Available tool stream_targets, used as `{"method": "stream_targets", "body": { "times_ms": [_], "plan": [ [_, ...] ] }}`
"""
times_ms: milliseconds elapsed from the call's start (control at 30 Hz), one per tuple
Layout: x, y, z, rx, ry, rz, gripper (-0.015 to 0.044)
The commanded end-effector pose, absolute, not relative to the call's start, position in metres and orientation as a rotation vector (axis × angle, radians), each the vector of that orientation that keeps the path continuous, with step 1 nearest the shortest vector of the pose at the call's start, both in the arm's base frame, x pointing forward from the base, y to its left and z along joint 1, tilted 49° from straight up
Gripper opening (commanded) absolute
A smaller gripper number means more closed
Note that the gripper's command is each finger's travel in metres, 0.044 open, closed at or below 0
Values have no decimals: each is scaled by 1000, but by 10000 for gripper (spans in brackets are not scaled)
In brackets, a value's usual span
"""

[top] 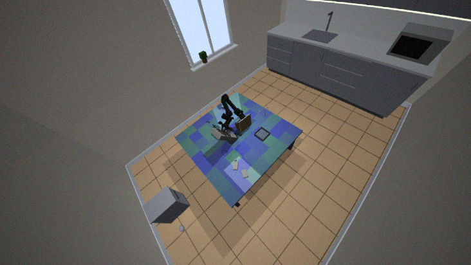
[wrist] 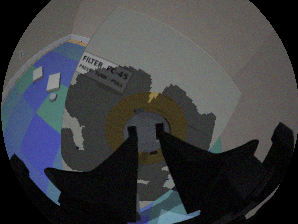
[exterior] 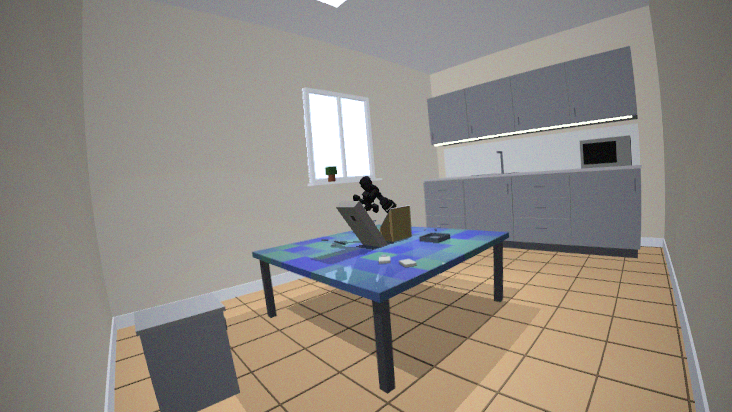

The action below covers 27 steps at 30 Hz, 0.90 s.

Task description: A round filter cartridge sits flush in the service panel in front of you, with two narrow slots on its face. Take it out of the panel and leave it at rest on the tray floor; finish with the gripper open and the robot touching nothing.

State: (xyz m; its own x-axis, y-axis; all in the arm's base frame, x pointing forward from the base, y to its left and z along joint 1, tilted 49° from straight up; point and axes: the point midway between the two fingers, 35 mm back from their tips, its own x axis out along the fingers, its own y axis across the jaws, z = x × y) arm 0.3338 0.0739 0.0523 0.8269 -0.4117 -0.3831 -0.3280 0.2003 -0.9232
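- Wrist view looks straight at the tilted grey service panel (wrist: 193, 56), with the round filter cartridge (wrist: 148, 129) seated in it: a yellow-brown ring around a grey face.
- The claw (wrist: 148, 137) is set narrow, its two dark fingers reaching up to the cartridge face on either side of its centre; whether the tips are in the slots cannot be told, and nothing is gripped between them.
- A white label (wrist: 101, 72) with dark lettering sits on the panel, up and left of the cartridge.
- Exterior view shows the black arm (exterior: 369, 194) bent over behind the leaning panel (exterior: 361, 225) on the blue-and-green chequered counter (exterior: 358, 266).
- A brown box (exterior: 398, 223) stands just beside the panel, and the dark tray (exterior: 434, 236) lies apart from it, further right.
- Two small pale blocks (exterior: 396, 261) lie near the counter's front edge.
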Motion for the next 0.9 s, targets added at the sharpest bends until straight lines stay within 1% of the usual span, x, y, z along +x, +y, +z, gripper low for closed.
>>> {"method": "stream_targets", "body": {
  "times_ms": [0, 867],
  "plan": [
    [336, 72, 51, -1399, 650, -64, 100],
    [339, 72, 50, -1399, 650, -64, 100]
  ]
}}
